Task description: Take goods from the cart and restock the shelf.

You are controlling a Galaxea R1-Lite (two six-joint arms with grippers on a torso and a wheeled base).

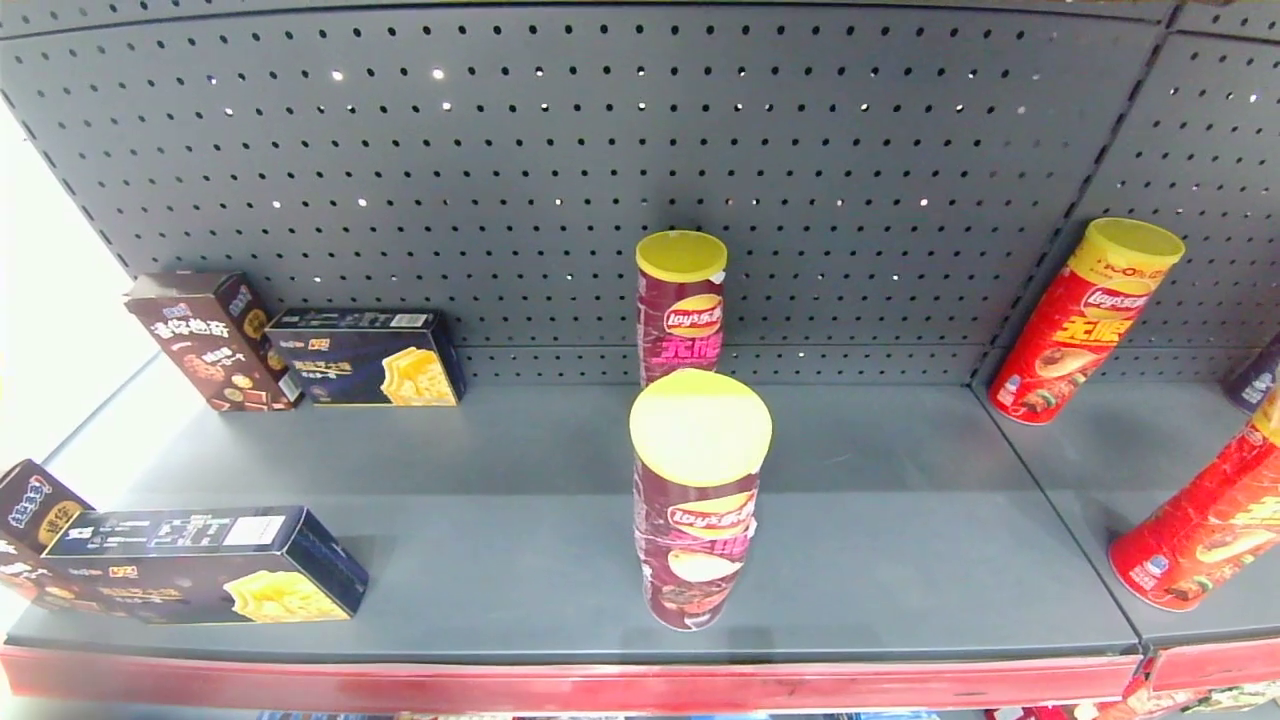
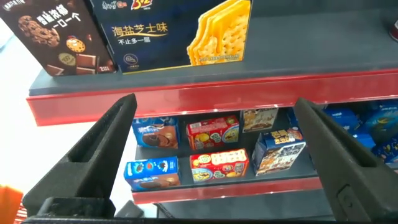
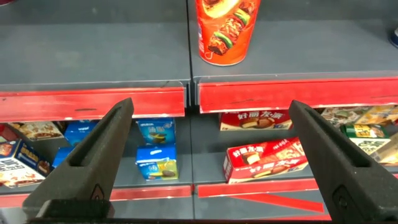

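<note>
On the shelf point(image 1: 880, 520) two purple cans stand in file: the front can point(image 1: 697, 500) near the red lip point(image 1: 560, 685), the rear can point(image 1: 681, 305) by the pegboard point(image 1: 500, 180). Your left tool point(image 2: 214, 102) and right tool point(image 3: 211, 104) both gape empty, low before that lip. A fetch from the cart looks due, so draw back straight, clear of the lip. Open room flanks the cans. Boxes point(image 1: 210, 565) crowd the left end, and red cans point(image 1: 1085, 320) fill the right bay.

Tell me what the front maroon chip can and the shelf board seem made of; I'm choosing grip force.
The front maroon chip can looks like a paperboard tube with a glossy printed wrap, by its sheen; its yellow lid seems matte plastic. The shelf board looks like matte painted sheet metal, like the perforated back panel.
</note>
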